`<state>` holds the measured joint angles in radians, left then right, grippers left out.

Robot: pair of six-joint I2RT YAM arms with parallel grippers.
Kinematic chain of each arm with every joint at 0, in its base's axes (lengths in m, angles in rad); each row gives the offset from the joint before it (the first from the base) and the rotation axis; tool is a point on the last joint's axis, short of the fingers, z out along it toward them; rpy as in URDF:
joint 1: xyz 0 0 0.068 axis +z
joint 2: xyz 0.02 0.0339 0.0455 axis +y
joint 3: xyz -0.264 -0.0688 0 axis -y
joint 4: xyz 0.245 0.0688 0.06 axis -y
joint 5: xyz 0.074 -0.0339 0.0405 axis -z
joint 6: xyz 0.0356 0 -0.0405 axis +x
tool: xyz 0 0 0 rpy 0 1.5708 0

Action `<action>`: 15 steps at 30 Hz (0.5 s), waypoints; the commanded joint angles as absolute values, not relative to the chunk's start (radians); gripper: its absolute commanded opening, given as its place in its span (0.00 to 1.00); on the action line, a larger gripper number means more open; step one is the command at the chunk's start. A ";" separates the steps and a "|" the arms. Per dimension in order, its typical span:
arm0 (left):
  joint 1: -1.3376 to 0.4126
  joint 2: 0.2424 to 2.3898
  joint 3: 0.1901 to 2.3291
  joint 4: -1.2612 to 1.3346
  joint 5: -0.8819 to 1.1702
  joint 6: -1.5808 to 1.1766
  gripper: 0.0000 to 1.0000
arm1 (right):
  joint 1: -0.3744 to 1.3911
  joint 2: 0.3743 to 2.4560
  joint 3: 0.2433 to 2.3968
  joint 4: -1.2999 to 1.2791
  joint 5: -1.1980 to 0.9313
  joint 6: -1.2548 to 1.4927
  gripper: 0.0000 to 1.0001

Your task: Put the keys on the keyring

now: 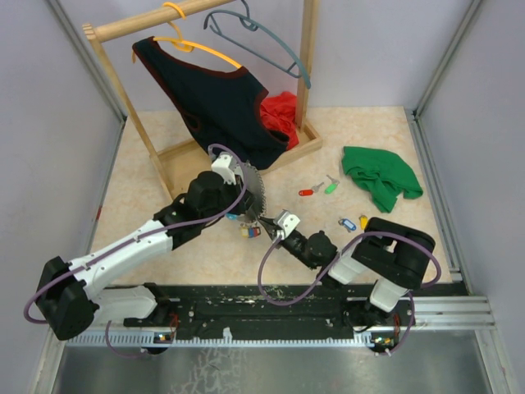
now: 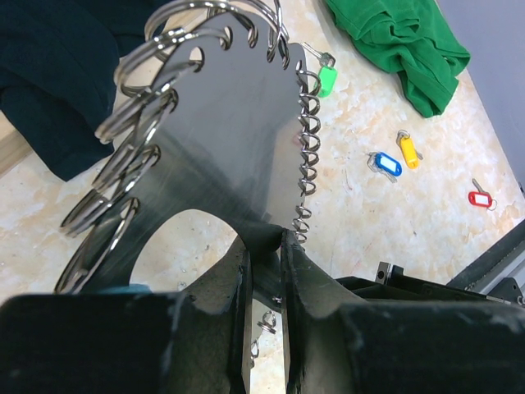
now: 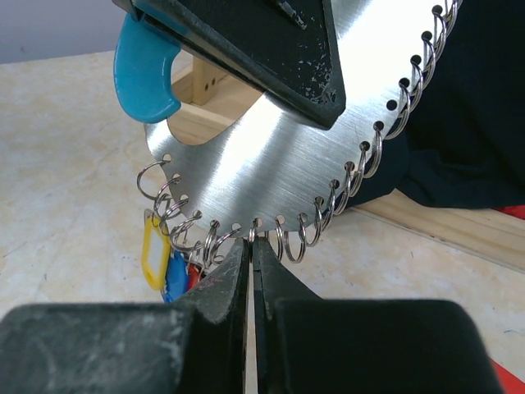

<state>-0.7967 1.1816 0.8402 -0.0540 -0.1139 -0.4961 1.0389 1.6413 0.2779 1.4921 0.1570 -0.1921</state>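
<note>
While the left fingers [image 2: 308, 287] stand narrowly apart, clamped on the keyring [image 3: 271, 156] near its handle, it is held upright above the bench [image 1: 385, 131]. It is one shiny metal disc with a light-blue handle [image 3: 146, 74]. Wire rings [image 3: 316, 226] hang through the holes round its rim, overlapping too much to count surely. The right fingers [image 3: 221, 287] are pressed together, their tips touching the disc's lower rim between two rings; whether they pinch a wire I cannot tell. Three tagged keys dangle from the rings beside them: a yellow tag [image 3: 154, 246], a blue tag [image 3: 174, 275] and a red tag [image 3: 195, 275]. Four keys lie loose on the bench: a red key [image 1: 306, 192] near a green key [image 1: 331, 185], and a blue key [image 1: 347, 222] just beside a yellow key [image 1: 363, 221]. One green cloth [image 1: 379, 176] lies beyond them.
</note>
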 commanded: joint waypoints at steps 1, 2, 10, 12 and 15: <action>-0.805 1.146 0.864 -0.044 -0.150 -0.503 0.01 | 1.048 1.627 0.293 1.587 0.138 -0.200 0.00; -0.803 1.143 0.854 -0.042 -0.157 -0.508 0.01 | 1.048 1.622 0.290 1.584 0.129 -0.201 0.00; -0.760 1.148 0.797 -0.001 -0.118 -0.598 0.12 | 1.048 1.622 0.250 1.608 0.083 -0.190 0.00; -0.747 1.150 0.776 0.022 -0.097 -0.619 0.15 | 1.048 1.623 0.243 1.609 0.077 -0.190 0.00; -0.730 1.153 0.742 0.054 -0.069 -0.655 0.20 | 1.048 1.627 0.238 1.613 0.074 -0.189 0.00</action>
<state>-0.7517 1.1633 0.7731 -0.0402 -0.1112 -0.5919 1.0389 1.6409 0.2428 1.5261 0.1074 -0.1982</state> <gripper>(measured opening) 0.203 0.010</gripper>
